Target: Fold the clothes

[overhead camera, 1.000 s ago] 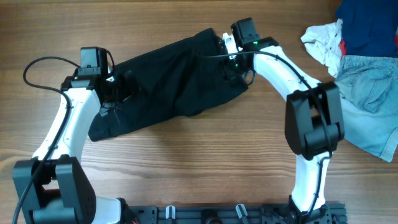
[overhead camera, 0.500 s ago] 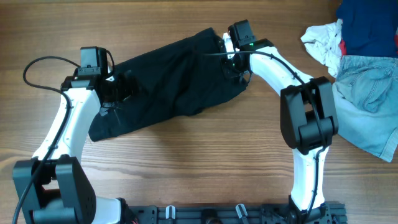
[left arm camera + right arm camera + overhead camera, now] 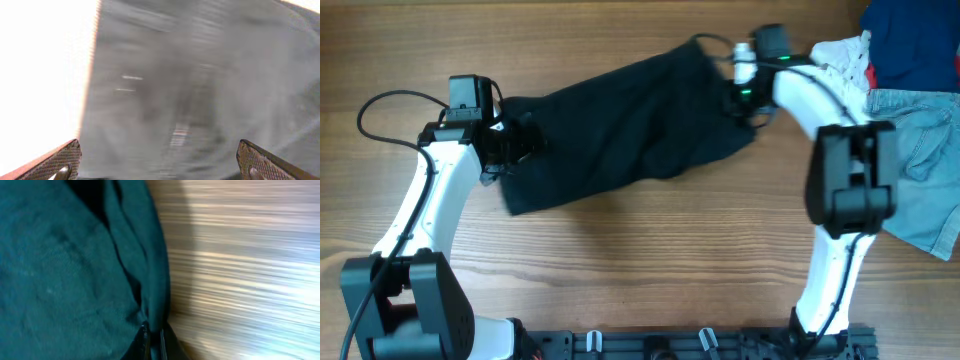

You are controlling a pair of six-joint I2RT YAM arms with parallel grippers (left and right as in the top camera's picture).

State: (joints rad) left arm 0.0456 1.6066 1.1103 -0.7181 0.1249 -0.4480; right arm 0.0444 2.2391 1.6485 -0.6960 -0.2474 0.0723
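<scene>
- The large, plain black, soft-fabric, shorts-like garment lies stretched slantwise across the middle of the wooden desk, reaching from the left arm up to the right arm.
- The right claw is closed tight on the garment's right-hand edge, with a fold of cloth pinched between its tips. This grip probably serves to draw that end taut or carry it over for a fold.
- The left claw stands wide open just above the garment's left end and holds nothing. It seems poised to take the opposite edge.
- The light blue denim shorts and the navy blue garment are heaped at the desk's right edge, clear of the black garment.
</scene>
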